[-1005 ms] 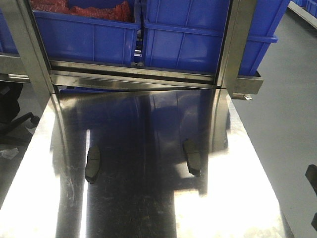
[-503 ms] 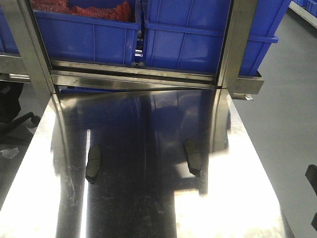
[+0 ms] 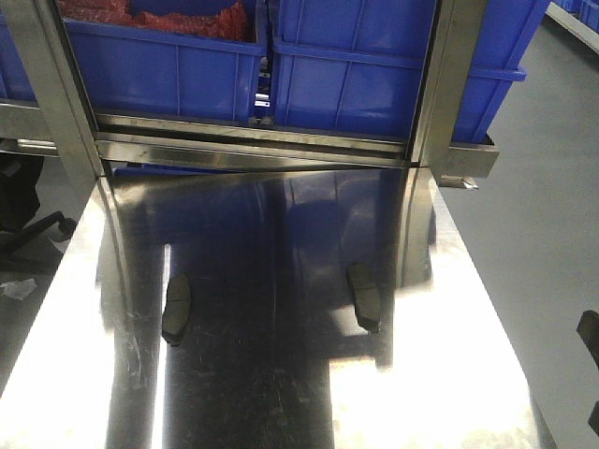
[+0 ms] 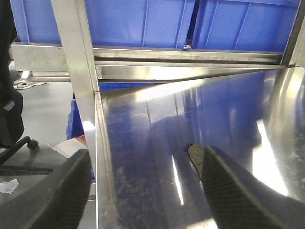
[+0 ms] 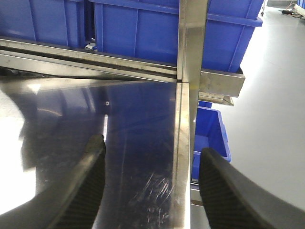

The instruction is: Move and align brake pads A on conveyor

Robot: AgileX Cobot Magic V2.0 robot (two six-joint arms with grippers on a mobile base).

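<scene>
- Two claws nearest of all, visible only from the wrist views: left gripper (image 4: 145,157) spread wide with nothing between its fingers (image 4: 238,191), straddling the left edge of the steel table (image 3: 281,402)
- Right gripper (image 5: 152,148) spread somewhat less wide, likewise empty, straddling the table's right edge, one finger over steel and the other over the floor (image 5: 267,119) beyond
- Judged step: standing still before the approach to a first pick, with nothing lifted yet
- Beyond the left claw, left pad (image 4: 194,155) peeking out beside the right-hand finger, partly hidden by it; not touching, the finger well above it
- Mid-table in the front view, two of the brake pads A (image 3: 175,309) lying flat and well apart: left pad near the left edge, right pad (image 3: 364,296) right of centre and a touch farther off; both with the long side running near to far, roughly parallel
- Other pads not in view
- Next move, as a judgement: shift the left claw rightward to centre the pad between the fingers, lower to the steel, close across the pad's short width; thin pad on slick metal, so likely to skate if nudged by one finger first
- For the right claw: bring inward off the edge toward the right pad
- Farthest back, steel rack (image 3: 262,150) across the table's end, blue bins (image 3: 356,84) behind it
- Conveyor nowhere in sight, so carry direction and alignment line not readable from here
</scene>
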